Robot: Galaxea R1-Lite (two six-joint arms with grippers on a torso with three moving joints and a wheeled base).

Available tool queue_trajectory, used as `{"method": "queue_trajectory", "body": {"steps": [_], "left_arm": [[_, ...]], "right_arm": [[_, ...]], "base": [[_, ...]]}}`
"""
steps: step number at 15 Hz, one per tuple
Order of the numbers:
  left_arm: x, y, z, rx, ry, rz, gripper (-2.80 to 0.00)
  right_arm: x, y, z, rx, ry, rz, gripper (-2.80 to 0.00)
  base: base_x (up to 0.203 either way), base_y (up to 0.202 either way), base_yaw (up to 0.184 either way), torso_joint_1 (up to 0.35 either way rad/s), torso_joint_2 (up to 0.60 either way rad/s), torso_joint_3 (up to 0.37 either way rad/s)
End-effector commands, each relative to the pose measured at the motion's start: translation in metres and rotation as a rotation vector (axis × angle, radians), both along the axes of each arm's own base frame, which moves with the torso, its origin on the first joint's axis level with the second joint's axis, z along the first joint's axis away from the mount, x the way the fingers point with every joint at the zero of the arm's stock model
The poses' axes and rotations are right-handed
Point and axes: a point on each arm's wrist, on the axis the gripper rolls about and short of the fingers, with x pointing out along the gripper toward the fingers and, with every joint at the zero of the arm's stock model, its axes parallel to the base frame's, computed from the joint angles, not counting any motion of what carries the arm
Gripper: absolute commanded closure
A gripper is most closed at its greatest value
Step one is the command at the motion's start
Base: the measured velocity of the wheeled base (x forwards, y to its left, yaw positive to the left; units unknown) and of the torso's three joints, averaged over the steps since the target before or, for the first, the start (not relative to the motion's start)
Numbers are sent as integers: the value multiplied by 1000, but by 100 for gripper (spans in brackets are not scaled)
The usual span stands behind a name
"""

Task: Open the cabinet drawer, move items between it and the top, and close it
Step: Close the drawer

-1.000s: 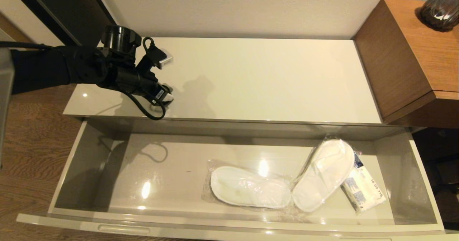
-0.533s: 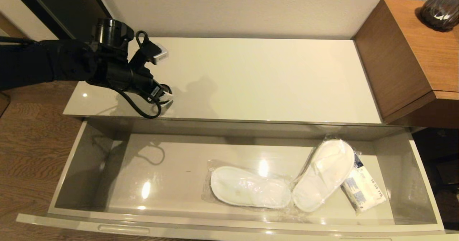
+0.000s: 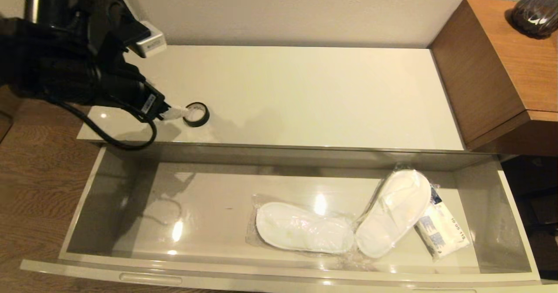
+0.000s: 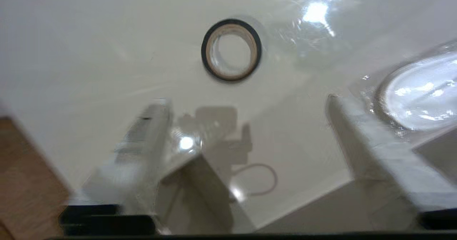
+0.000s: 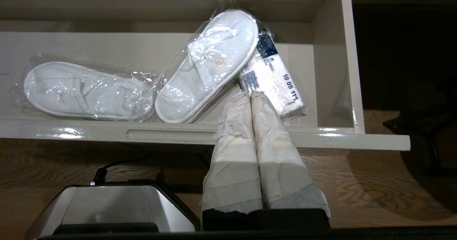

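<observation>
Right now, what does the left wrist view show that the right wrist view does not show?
Only the left wrist view shows the black tape roll lying free on the top, beyond the open left gripper. Only the right wrist view shows the white packet and the shut right gripper. Both show a slipper in plastic.

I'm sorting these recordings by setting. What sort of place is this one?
Probably a hotel guest room. The open cabinet drawer holds disposable white slippers sealed in clear plastic and a white packet with blue print; beside the low cabinet stands a brown wooden unit with a dark vase.
</observation>
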Motion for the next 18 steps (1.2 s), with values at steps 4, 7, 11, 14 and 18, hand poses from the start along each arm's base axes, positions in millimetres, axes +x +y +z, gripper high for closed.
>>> {"method": "queue_trajectory", "body": {"steps": [4,7,11,14,18], "left_arm": [[-123,22,31,7,-155,63,0],[-175,37,14,84,-110,282,0],[-216,48,-3,61,116,459,0],[-203,47,-6,-256,143,709,0],[-197,49,4,-324,59,885,0]], "right_arm": [[0,0,0,0,3,0,0],[0,0,0,3,3,0,0],[0,0,0,20,0,-1,0],[0,0,0,20,0,-1,0],[0,0,0,20,0,-1,0]], "base": [[0,0,0,0,0,0],[0,0,0,0,0,0],[0,0,0,0,0,0],[0,0,0,0,0,0],[0,0,0,0,0,0]]}}
